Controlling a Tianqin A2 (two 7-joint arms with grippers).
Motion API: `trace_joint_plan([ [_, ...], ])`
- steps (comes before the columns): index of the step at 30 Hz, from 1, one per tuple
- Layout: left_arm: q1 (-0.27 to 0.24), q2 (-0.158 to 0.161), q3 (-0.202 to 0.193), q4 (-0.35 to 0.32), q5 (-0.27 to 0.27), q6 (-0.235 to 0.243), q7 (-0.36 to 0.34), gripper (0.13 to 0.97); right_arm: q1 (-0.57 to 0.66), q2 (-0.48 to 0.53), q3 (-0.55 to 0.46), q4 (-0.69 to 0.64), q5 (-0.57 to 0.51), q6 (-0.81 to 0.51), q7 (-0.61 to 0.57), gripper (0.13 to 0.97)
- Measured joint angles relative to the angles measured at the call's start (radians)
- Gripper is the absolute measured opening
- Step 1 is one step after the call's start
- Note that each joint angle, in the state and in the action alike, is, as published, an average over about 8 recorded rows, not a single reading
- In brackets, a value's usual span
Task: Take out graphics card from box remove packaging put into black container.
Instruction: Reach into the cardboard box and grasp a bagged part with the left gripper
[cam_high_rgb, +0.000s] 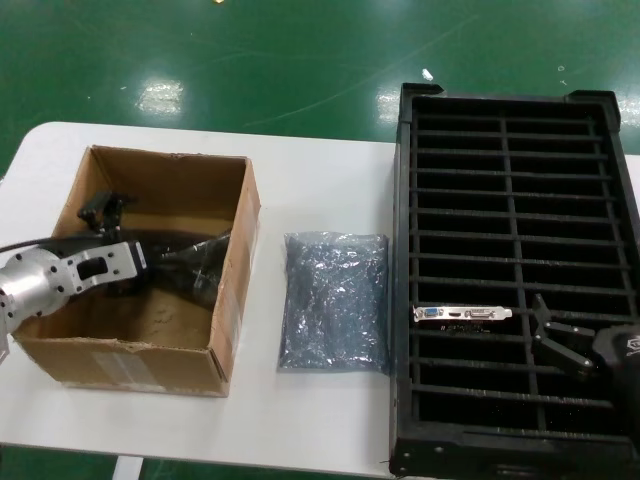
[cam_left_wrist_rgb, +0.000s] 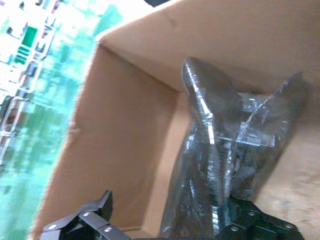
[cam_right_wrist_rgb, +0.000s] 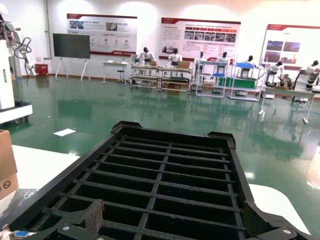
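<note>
While left claw (cam_left_wrist_rgb: 165, 227) sits inside brown cardboard box (cam_high_rgb: 232, 262), fingers spread, crinkly grey anti-static bag with card (cam_left_wrist_rgb: 225, 150) stands just ahead, ungrasped. You risk pinching loose film only; card slips. Right claw (cam_high_rgb: 562, 338), released, over black slotted crate (cam_high_rgb: 510, 150).

Glossy green floor (cam_right_wrist_rgb: 125, 107), white table (cam_high_rgb: 320, 190)

Our left arm comes in from the left, wrist roughly level, left gripper (cam_high_rgb: 105, 215) low w/ jaws spread wide apart. Our right arm sits at the lower right, right gripper (cam_high_rgb: 556, 340) angled inward, jaws also open, nothing between them.
</note>
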Motion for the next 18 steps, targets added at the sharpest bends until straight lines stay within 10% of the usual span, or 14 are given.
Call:
trace_joint_plan([
  [18,0.01,-0.007,-0.015,0.001,-0.012,0.025,0.001,0.418,0.0,0.0,0.0,0.0,0.0,0.0,0.0,0.966],
])
